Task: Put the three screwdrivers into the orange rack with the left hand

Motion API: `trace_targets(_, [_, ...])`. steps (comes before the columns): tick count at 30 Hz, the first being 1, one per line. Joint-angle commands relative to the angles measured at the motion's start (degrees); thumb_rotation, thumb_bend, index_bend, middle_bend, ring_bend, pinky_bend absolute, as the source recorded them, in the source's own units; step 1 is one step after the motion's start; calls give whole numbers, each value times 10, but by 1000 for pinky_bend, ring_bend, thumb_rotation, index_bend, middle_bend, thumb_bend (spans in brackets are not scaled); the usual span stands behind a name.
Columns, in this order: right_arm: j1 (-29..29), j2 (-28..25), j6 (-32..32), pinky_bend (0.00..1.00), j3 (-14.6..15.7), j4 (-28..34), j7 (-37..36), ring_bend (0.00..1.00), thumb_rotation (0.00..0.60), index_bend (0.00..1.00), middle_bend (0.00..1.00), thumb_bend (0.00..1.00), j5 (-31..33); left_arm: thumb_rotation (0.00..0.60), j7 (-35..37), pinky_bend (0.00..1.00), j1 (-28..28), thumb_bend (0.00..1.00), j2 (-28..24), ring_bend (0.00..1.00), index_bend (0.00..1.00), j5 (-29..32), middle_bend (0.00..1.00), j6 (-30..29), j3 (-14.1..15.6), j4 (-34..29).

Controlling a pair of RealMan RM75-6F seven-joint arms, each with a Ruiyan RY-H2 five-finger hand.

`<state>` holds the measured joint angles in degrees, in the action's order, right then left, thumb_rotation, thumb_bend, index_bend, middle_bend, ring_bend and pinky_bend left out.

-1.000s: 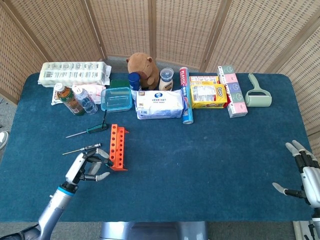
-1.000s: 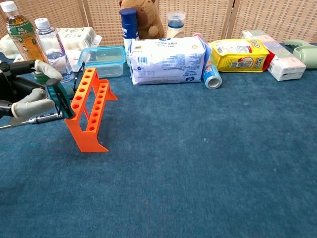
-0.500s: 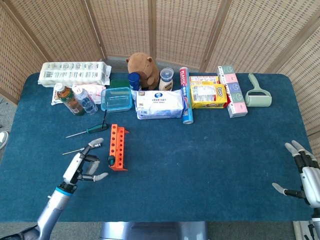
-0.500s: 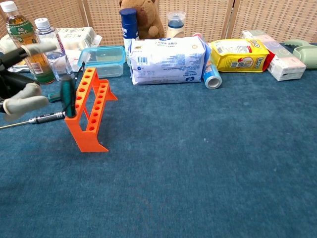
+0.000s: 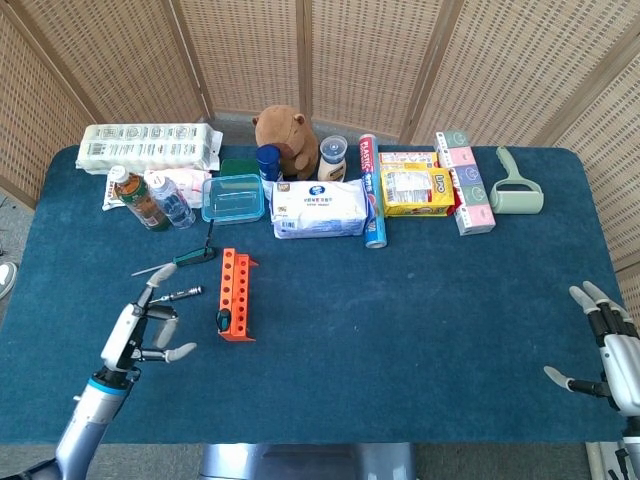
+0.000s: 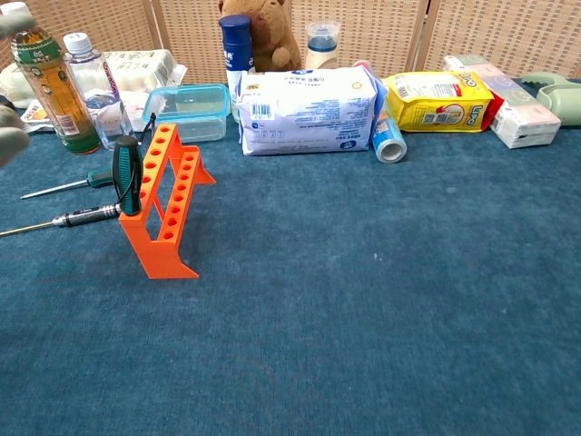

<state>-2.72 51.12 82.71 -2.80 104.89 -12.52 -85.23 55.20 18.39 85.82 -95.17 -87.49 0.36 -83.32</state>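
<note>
Your left hand point(image 5: 140, 330) sits at the lower left of the head view, fingers spread and holding nothing, just left of the orange rack point(image 5: 236, 294). Your right hand point(image 5: 605, 345) rests at the lower right edge, fingers apart and empty, well away from the work, which suits a left-hand task.

In the chest view the first screwdriver point(image 6: 126, 174) stands upright in the near end of the rack, its dark green handle up and its shaft down through a hole. That is probably why your hand is open: the tool stands by itself and needs no holding.

Half a second ago your left hand was closer to the rack, with its fingers just beside that handle. A second ago it was still wrapped around it at the rack. Since then it has let go and drawn back toward the left edge, so that in the chest view only a blur shows at the far left border.

Further up, left of the rack, the silver screwdriver point(image 5: 176, 296) lies flat on the blue table point(image 5: 400, 330), just beyond your fingertips. Beyond it the green-handled screwdriver point(image 5: 190, 258) lies at a slant toward the bottles point(image 5: 150, 198). Both lie where they lay before. I judge one of three placed, and the silver one the nearer pick.
</note>
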Motion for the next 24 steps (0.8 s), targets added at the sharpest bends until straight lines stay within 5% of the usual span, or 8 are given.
trace_targets(1, [0,0,0,0,0,0,1,0,600,0,7,0,-1,600,-65,886,-16,68,-24,795,151,38,888,-3,-15,-13])
trace_targets(9, [-1,1,-2,0,2,3,6,0,600,0,9,0,-3,600,-269,886,-23,85,-64,795,407,175,888,61,-58,-80])
trace_targets(24, [-2,-3,-6,0,2,1,-6,0,600,0,19,0,0,600,-614,886,10,158,17,795,461,412,888,78,-144,-90])
